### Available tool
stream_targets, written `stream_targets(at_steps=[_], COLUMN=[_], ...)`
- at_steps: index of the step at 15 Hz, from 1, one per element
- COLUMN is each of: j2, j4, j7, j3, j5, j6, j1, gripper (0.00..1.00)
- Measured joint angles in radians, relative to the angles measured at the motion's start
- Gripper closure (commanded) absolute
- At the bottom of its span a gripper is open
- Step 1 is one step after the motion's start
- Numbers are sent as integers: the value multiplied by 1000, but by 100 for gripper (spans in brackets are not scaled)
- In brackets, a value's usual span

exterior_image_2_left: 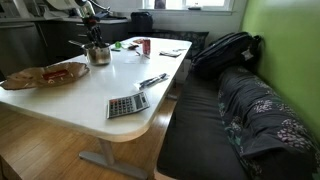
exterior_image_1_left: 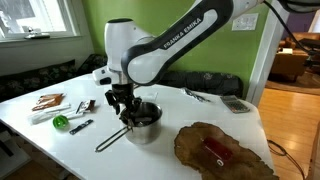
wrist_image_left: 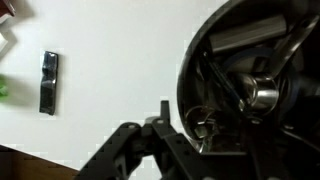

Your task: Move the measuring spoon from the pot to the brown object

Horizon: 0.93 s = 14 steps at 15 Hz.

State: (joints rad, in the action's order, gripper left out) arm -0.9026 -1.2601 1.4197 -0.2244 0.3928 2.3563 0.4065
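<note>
One white table (exterior_image_1_left: pixel 170 105), carrying wavy brown object (exterior_image_1_left: pixel 195 140) well apart from steel pot (exterior_image_1_left: pixel 143 125). Dipping into that pot, gripper (exterior_image_1_left: pixel 126 110); clenched or released, cannot tell. Smallest, silvery measuring spoon (wrist_image_left: pixel 262 95), lying inside the pot.

The white arm (exterior_image_1_left: pixel 165 45) is reaching in from the upper right of the frame and bending down at the centre. There the gripper (exterior_image_1_left: pixel 124 108) is hanging over the pot (exterior_image_1_left: pixel 143 124), its fingertips dipping in at the pot's left rim (whether they are gripping anything is too small to tell). The pot is sitting on the white table (exterior_image_1_left: pixel 185 112), its thin handle (exterior_image_1_left: pixel 110 141) pointing toward the lower left. At lower right the brown slab (exterior_image_1_left: pixel 240 158) is lying flat and carrying a red block (exterior_image_1_left: pixel 215 151). At left a green round piece (exterior_image_1_left: pixel 61 122) is resting beside a short black strip (exterior_image_1_left: pixel 81 126), and a calculator (exterior_image_1_left: pixel 237 104) is lying at right.
</note>
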Motion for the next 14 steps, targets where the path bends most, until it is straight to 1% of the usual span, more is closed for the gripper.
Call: stream_targets(at_steps=[2, 3, 5, 6, 11, 14], j2=[-2, -1, 1, 4, 34, 75], j4=[6, 10, 19, 23, 29, 22], j7=[0, 0, -5, -11, -61, -114], j3=[0, 0, -1, -1, -13, -25], j5=[0, 0, 0, 0, -11, -41], j6=[0, 0, 3, 4, 9, -18], j1=[3, 4, 7, 10, 21, 19], gripper=[87, 87, 99, 100, 100, 100])
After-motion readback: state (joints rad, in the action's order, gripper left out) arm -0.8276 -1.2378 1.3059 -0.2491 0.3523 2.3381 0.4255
